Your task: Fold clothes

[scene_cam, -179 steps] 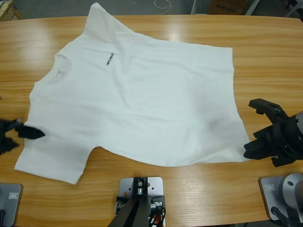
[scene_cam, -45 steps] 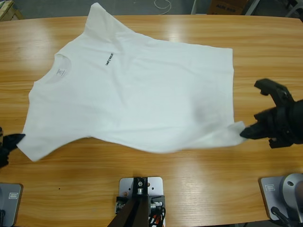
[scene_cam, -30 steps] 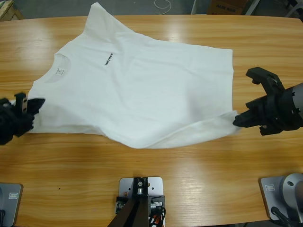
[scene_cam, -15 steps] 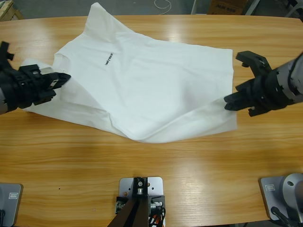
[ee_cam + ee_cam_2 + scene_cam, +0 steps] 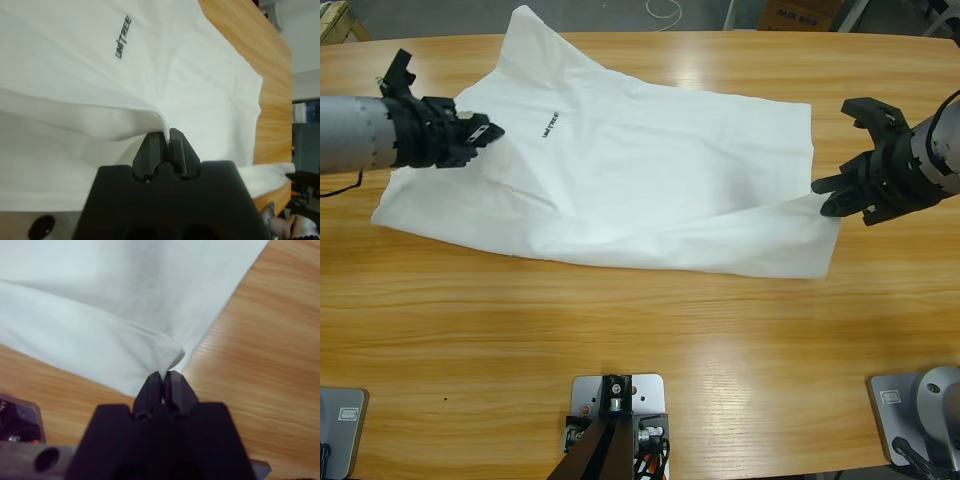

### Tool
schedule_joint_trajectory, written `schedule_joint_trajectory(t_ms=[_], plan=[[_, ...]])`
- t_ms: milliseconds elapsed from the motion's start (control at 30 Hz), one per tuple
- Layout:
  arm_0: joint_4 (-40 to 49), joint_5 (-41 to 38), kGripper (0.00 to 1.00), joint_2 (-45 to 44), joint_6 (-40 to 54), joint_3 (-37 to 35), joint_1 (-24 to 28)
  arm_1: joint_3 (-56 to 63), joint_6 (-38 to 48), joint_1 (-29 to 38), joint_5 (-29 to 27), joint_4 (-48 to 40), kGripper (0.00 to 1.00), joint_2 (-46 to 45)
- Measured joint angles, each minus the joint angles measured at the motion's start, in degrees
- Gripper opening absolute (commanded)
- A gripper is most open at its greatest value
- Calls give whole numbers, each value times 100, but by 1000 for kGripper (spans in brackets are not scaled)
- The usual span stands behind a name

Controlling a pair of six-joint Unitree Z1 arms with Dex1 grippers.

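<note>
High view: long wooden table point(image 5: 650, 330), white T-shirt point(image 5: 640, 180) lying across the far half, near edge folded over onto itself, one sleeve poking past the far table edge. Floor, a white cable and a cardboard box showing beyond the far edge. Left gripper point(image 5: 480, 133) coming in from the left, clenched on lifted fabric by the chest print point(image 5: 551, 124). Right gripper point(image 5: 827, 195) at the right, pinching the shirt's raised near-right corner. Wide bare wood along the near side.

Left wrist view: left gripper point(image 5: 166, 137) closed on a ridge of T-shirt point(image 5: 190, 75); print point(image 5: 122, 44) legible here, table point(image 5: 270, 100) running off right.

Right wrist view: right gripper point(image 5: 163, 378) clamped on a curled hem of T-shirt point(image 5: 100, 315), fabric hanging above table point(image 5: 260, 355).
</note>
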Motion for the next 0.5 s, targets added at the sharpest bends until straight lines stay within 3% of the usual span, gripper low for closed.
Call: schedule_joint_trajectory(t_ms=[500], plan=[[0, 2, 0, 204, 415, -443, 172, 21, -30, -14, -205, -158, 0, 367]])
